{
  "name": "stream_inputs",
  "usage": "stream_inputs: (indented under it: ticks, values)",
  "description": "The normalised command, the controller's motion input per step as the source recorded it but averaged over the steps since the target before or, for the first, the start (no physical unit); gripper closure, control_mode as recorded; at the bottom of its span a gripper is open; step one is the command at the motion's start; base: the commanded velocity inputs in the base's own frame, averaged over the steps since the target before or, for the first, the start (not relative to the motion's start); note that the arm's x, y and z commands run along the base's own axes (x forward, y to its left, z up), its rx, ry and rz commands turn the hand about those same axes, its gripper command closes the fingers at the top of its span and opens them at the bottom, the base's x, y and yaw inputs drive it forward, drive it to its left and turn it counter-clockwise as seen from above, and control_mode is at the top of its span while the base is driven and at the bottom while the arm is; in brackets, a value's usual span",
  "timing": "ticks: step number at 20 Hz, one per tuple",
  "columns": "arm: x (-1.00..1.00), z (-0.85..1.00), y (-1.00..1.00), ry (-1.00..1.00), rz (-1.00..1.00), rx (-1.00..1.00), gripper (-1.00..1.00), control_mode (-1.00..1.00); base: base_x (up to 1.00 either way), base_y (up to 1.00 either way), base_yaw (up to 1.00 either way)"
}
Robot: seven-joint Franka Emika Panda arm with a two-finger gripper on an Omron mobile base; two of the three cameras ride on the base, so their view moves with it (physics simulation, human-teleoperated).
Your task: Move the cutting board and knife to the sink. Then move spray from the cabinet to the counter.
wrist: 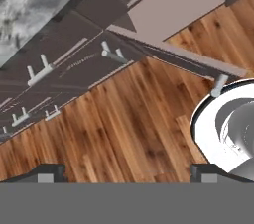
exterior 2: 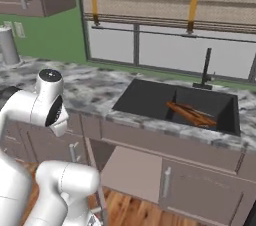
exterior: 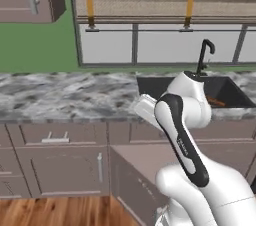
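Risk now lies in the reach for the spray — gripper (wrist: 127, 171) points down at the wood floor (wrist: 124, 134) with tips wide apart, holding nothing. Cutting board (exterior 2: 192, 114) lies tilted in the sink (exterior 2: 145, 97). Swinging up blind could clip the counter (exterior: 65, 95) edge or open cabinet door (exterior 2: 132, 172).

Arm (exterior: 182, 135) folded tight, elbow bent sharp, upper link rising from the base then doubling back at chest height. Wrist turned down, hand looking at the floor. Gripper (wrist: 126, 173) open, nothing between the fingertips (wrist: 49, 172) (tips wide apart, one at each lower corner of the hand view).
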Motion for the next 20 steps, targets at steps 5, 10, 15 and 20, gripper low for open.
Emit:
stream_inputs:
  ticks: [5, 10, 15, 20]
  values:
    - [0.0, 0.0, 0.0, 0.0, 0.0, 0.0, -1.0, 1.0, -0.42, 1.0, 0.33]
    - [0.0, 0.0, 0.0, 0.0, 0.0, 0.0, -1.0, 1.0, -0.38, 1.0, 0.32]
    - [0.0, 0.0, 0.0, 0.0, 0.0, 0.0, -1.0, 1.0, -0.29, 1.0, 0.32]
    - [0.0, 0.0, 0.0, 0.0, 0.0, 0.0, -1.0, 1.0, -0.15, 1.0, 0.3]
